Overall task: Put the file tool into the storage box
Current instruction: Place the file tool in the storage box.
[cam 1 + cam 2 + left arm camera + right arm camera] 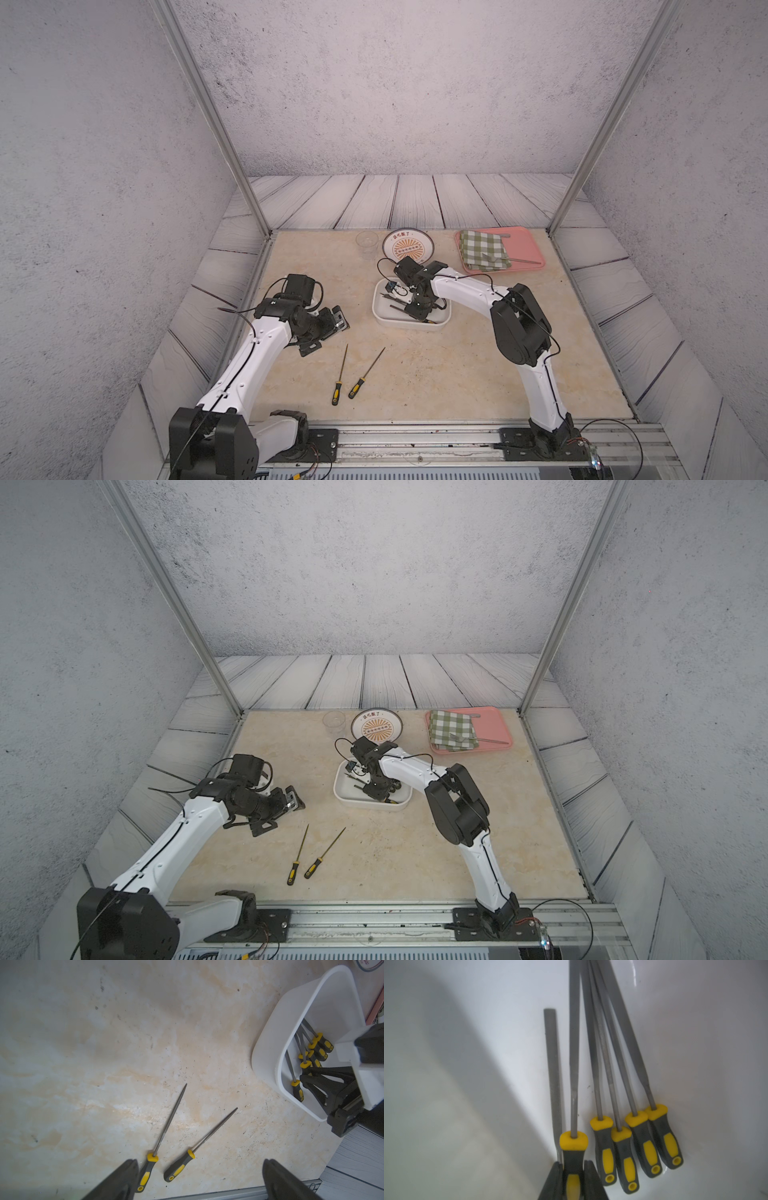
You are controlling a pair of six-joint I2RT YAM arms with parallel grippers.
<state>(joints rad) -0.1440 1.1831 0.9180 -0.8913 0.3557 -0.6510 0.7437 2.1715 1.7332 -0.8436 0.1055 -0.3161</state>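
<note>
Marble tabletop (415,374): right fingers (554,1182) clamp file (573,1147) in storage box (390,318), left fingers (120,1180) apart.

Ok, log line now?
right gripper: shut on file, in storage box | left gripper: open, empty | two loose files: on table

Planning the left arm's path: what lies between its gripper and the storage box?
Bare tabletop only, in both top views, between the left gripper and storage box.
</note>
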